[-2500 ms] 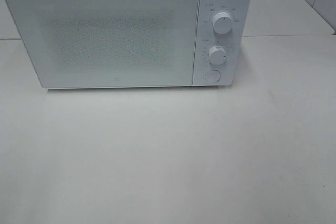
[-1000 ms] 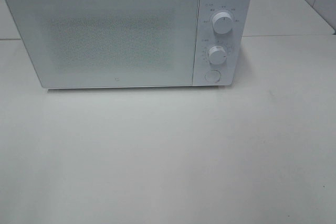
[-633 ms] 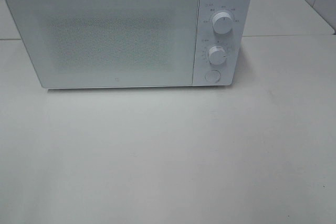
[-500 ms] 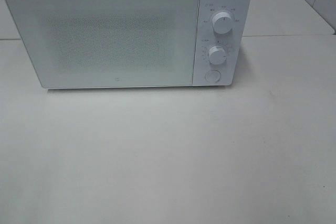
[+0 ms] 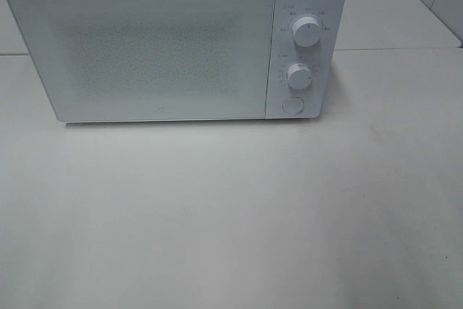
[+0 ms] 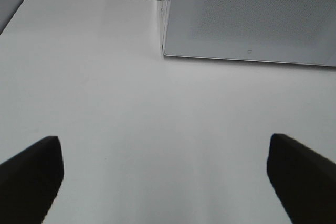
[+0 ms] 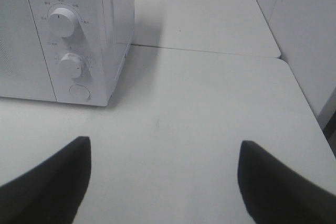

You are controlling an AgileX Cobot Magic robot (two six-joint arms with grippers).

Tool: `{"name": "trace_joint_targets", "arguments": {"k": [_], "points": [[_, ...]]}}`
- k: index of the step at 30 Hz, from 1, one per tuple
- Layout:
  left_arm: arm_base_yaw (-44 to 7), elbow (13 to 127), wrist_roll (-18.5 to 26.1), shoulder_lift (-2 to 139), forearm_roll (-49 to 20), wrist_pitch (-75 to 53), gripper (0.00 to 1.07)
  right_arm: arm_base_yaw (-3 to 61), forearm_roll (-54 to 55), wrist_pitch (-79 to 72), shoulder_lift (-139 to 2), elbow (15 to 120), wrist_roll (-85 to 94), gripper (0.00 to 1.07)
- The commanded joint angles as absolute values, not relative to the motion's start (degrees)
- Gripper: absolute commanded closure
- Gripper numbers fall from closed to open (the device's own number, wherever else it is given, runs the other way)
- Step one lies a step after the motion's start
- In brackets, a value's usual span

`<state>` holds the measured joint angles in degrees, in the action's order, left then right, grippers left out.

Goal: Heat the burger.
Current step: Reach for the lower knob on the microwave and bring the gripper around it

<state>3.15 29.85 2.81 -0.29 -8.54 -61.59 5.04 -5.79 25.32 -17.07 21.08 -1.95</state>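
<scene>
A white microwave [image 5: 173, 41] stands at the back of the table with its door shut; it also shows in the left wrist view [image 6: 252, 17] and the right wrist view [image 7: 68, 35]. Its panel has two knobs [image 5: 306, 32] and a round button [image 5: 291, 104]. The burger is out of view in every frame. Neither gripper shows in the high view. My left gripper [image 6: 165, 182] is open and empty over bare table in front of the microwave's left end. My right gripper [image 7: 163, 182] is open and empty over the table right of the microwave.
The white table [image 5: 231, 215] stretches in front of the microwave. A second table top [image 7: 199, 14] joins behind it. A wall [image 7: 304, 35] rises along the right side, and the table's right edge [image 7: 315, 124] is near it.
</scene>
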Motion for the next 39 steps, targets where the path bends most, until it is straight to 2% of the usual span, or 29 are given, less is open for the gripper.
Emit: {"name": "trace_joint_targets", "arguments": {"k": [1, 10, 28, 39], "points": [[3.4, 29.6, 2.7, -1.7, -8.8, -61.4, 0.09, 4.8, -5.6, 17.5, -19.0, 19.0, -2.5, 0.34], [3.4, 29.6, 2.7, -1.7, -8.8, -61.4, 0.09, 4.8, -5.6, -0.6, -28.7, 15.0, -3.1, 0.34], [3.4, 29.6, 2.7, -1.7, -8.8, -61.4, 0.09, 4.8, -5.6, -18.0, -46.5, 14.7, -9.3, 0.34], [3.4, 29.6, 2.7, -1.7, -8.8, -61.4, 0.09, 4.9, -5.6, -37.6, -66.2, 14.7, -9.0, 0.34]]}}
